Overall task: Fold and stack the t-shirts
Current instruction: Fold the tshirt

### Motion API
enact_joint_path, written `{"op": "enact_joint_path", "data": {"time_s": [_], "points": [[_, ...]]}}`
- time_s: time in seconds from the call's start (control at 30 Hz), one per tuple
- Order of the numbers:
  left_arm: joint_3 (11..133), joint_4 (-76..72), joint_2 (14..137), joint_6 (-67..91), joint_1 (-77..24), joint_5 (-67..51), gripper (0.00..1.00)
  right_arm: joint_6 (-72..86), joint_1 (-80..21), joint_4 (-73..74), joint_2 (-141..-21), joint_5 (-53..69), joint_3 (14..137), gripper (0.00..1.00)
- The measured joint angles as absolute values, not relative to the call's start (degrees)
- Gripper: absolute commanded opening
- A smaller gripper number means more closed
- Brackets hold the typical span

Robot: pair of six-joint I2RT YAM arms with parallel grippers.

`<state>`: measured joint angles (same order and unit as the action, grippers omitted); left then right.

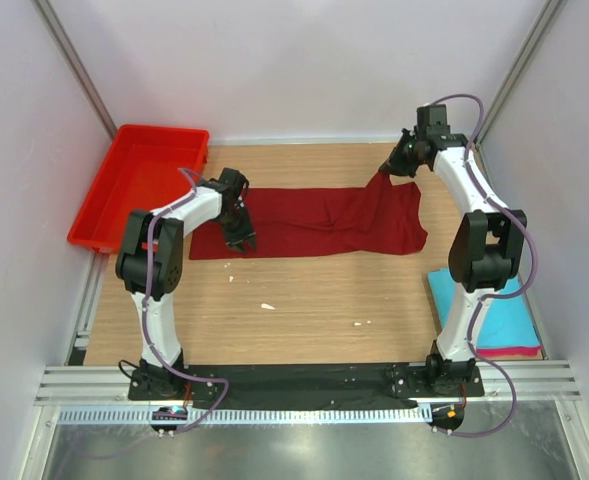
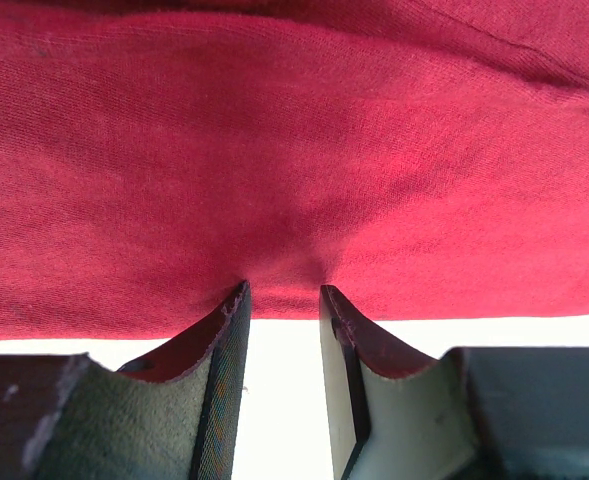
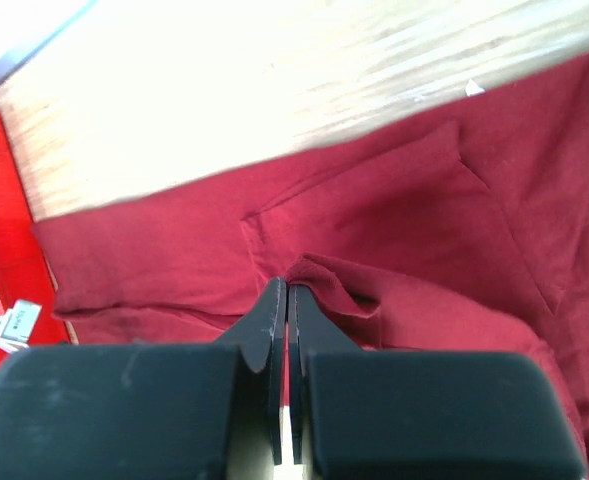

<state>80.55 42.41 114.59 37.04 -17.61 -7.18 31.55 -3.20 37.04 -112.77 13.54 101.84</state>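
Maroon t-shirt lies spread flat across the middle of the wooden table, long axis left-right, already narrowed into a band, sleeve end at the right.

Left gripper is down at the shirt's left end, on its near edge. In the left wrist view the jaws stand partly apart, and the fingertips touch the cloth's edge. The fabric puckers a little just past the gap, and bright table shows between the fingers, so there is no clear grip on the cloth.

Right gripper is at the far right corner of the shirt. Its jaws are closed tight, pinching a fold of the maroon cloth. From the top camera that corner is drawn up off the table to the fingers, while the rest of the shirt stays flat. In the right wrist view the fingers meet with no gap, and a raised ridge of cloth sits right beside the tips.

Turquoise t-shirt is folded into a flat rectangle at the near right, beside the right arm's base and partly hidden by that arm. Pink t-shirt sits under it, with only a thin edge showing at the near side.

Red tray is at the far left corner, apart from the maroon shirt. A few small white scraps lie on the table near the middle.
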Motion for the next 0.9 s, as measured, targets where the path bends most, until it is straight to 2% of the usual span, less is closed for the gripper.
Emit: {"op": "enact_joint_path", "data": {"time_s": [0.33,0.53,0.57,0.63,0.67,0.73,0.8,0.9], "points": [[80.44,42.28,114.56,37.01,-17.61,-7.2,0.36,31.59,-3.2,37.39,-116.81,13.65,106.78,0.02],[80.38,42.24,114.5,37.01,-17.61,-7.2,0.36,30.46,-3.18,37.89,-121.75,13.63,110.93,0.1],[80.38,42.24,114.48,37.01,-17.61,-7.2,0.36,30.11,-3.09,37.91,-122.69,13.65,111.85,0.23],[80.34,42.22,114.45,37.01,-17.61,-7.22,0.36,29.36,-2.72,38.83,-124.66,13.63,114.39,0.36],[80.34,42.19,114.39,37.01,-17.61,-7.25,0.36,28.95,-2.59,39.7,-125.58,13.63,115.79,0.51],[80.29,42.17,114.24,36.99,-17.61,-7.25,0.37,28.01,-2.17,42.61,-127.33,12.88,118.87,0.64],[80.12,42.28,113.95,36.77,-17.61,-7.14,0.38,26.61,-1.37,46.68,-127.55,10.66,119.98,0.71],[80.12,42.81,113.54,36.23,-17.58,-6.66,0.38,23.53,0.03,50.15,-123.83,6.7,114.78,0.72]]}}
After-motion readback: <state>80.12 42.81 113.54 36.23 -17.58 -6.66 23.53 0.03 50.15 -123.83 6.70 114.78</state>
